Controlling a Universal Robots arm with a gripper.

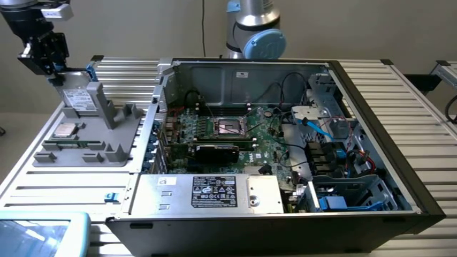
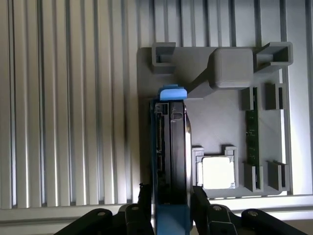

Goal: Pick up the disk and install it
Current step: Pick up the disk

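Gripper [image 1: 55, 77] at exterior view's left, above grey fixture [image 1: 68, 154]. Jaws clamped on disk [image 2: 176, 147], one finger per flat face. Disk upright on edge w/ blue rail, next to fixture post, near CPU chip [image 1: 68, 129]. Open PC case [image 1: 428, 209] well apart.

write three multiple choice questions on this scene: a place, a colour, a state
1. Where is the disk? A. at the grey fixture, on the exterior view's left of the computer case; B. inside the case; C. on top of the case.
2. What colour is the disk's rail? A. red; B. blue; C. green.
3. How do the gripper's jaws stand? A. wide apart, clear of everything; B. against both faces of the disk; C. shut on nothing.
Key: 1 A, it stands upright there; 2 B, blue strip along its edge; 3 B, a jaw sits on each face.
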